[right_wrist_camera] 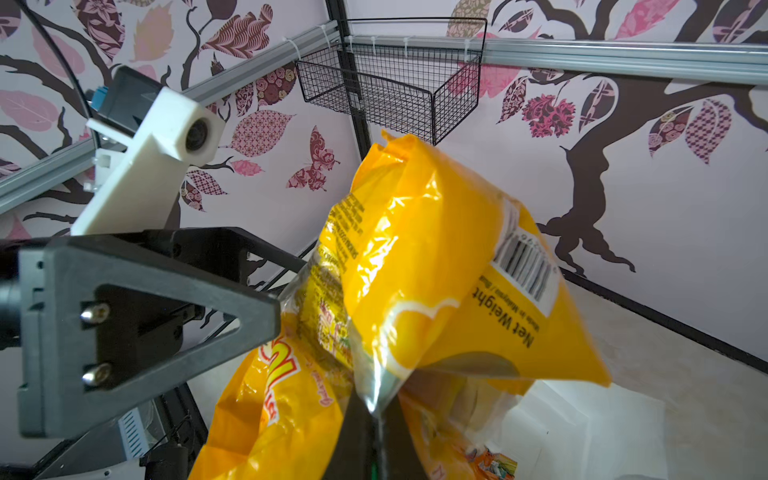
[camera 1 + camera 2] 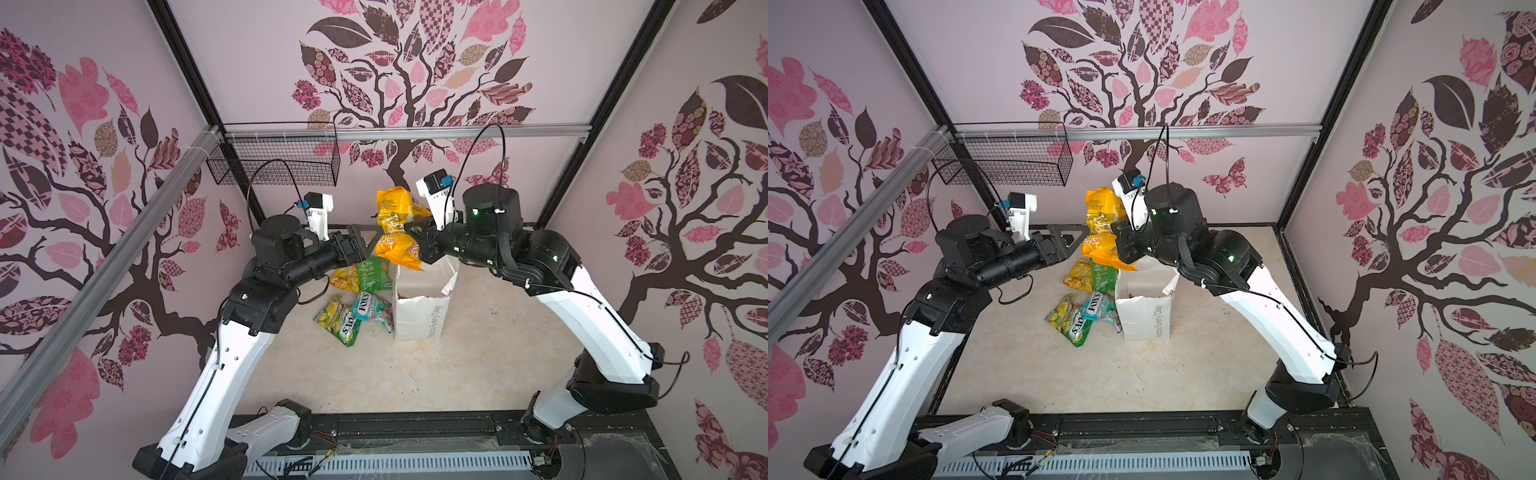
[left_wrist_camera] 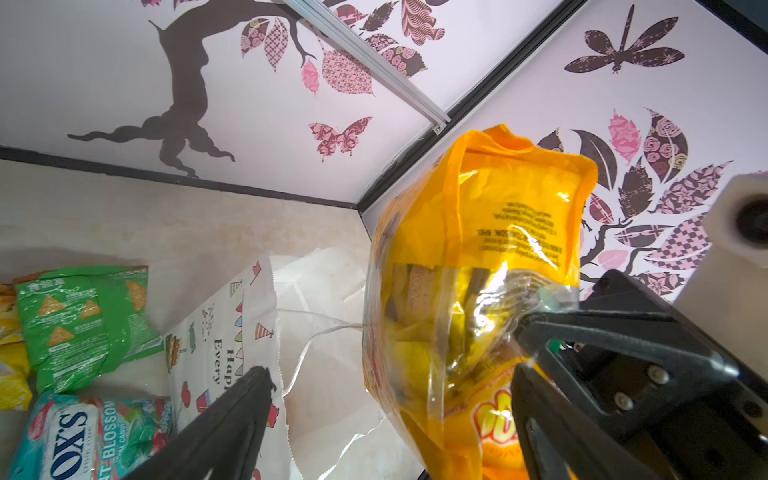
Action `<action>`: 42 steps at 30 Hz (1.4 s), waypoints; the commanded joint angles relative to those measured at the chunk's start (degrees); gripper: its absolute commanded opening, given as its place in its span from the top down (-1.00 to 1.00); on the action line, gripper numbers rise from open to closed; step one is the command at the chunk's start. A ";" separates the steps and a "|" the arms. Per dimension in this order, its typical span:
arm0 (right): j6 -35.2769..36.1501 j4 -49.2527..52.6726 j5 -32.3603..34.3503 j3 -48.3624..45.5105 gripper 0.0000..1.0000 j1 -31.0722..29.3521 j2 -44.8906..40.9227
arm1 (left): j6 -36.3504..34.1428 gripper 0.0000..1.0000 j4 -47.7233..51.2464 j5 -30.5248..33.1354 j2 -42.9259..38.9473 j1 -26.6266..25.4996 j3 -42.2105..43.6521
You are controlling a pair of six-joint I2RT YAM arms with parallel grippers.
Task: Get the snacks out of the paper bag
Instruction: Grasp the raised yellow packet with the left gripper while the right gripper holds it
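**Clerk:** Entry one, the right claw [image 2: 411, 227]?

**Checker:** Jaws closed tight, pinching the larger yellow-orange packet [image 2: 397, 249] at its clear crinkled waist. One half of the packet stands up above the claw and the other hangs below it.

**Clerk:** Entry two, the left claw [image 2: 372, 245]?

**Checker:** Fingers spread wide, clamping nothing. It faces the right claw from the opposite side, and the same packet sits in the gap between its fingers. In the right wrist view one fingertip [image 1: 272, 307] is at the foil. I cannot tell if it presses.

**Clerk:** Entry three, the paper bag [image 2: 419, 316]?

**Checker:** White, upright on the table [image 2: 498, 353], mouth open, directly below the right claw. The packet's lower end hangs over the bag's rim. Grey lettering on the side facing the arm bases.

**Clerk:** Entry four, snacks already out?

**Checker:** Four, lying on the table below the left claw, just beside the bag:
- the green packet [image 2: 374, 274], closest under the claw and next to the bag
- the yellow packet [image 2: 345, 280], touching the green one, on its side away from the bag
- the teal-red FOX'S packet [image 2: 370, 309], further toward the arm bases, against the bag
- the green-yellow FOX'S packet [image 2: 338, 320], overlapping the teal-red one

**Clerk:** Entry five, fixtures?

**Checker:** A black wire basket [image 2: 274, 166], hung on the rail beyond and above the left claw, well apart from both claws.
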State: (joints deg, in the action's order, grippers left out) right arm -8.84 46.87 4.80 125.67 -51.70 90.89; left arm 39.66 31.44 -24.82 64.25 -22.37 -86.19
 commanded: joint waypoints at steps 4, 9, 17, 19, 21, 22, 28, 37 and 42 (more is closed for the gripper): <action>-1.37 -8.69 -4.50 0.05 1.00 -1.15 -1.68 | 3.87 -0.73 -7.64 -8.34 1.81 0.32 -0.63; -2.58 -9.91 -6.12 -0.77 1.00 -1.22 -1.98 | 6.71 -0.42 -11.73 -11.65 3.11 0.35 0.94; -3.22 -11.18 -6.57 -2.84 1.00 -1.30 -2.16 | 7.96 0.40 -17.78 -14.84 3.16 0.34 3.72; -3.34 -11.11 -6.73 -3.22 1.00 -1.31 -2.28 | 5.66 0.62 -19.21 -14.44 2.12 0.39 4.60; -3.44 -11.10 -6.90 -3.60 0.97 -1.30 -2.36 | 3.39 0.83 -20.12 -13.73 1.01 0.43 5.10; -3.41 -11.17 -6.91 -3.81 0.86 -1.30 -2.41 | 2.11 0.92 -20.26 -13.28 0.52 0.40 5.16; -3.88 -12.32 -7.26 -5.28 0.27 -1.32 -3.89 | -2.33 1.00 -20.63 -10.22 -1.55 0.39 5.46; -3.22 -14.08 -4.99 -7.62 -0.34 -1.38 -7.84 | -3.88 1.00 -20.94 -7.77 -3.43 0.32 6.26; -1.52 -21.19 -2.77 -17.56 -0.97 -1.30 -14.65 | -6.71 1.00 -19.41 -5.07 -6.52 0.34 7.77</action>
State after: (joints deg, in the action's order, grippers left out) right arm -11.64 30.92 0.10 111.55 -52.82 81.10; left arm 35.66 16.93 -31.88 60.99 -21.80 -79.18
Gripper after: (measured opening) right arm 0.948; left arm 0.065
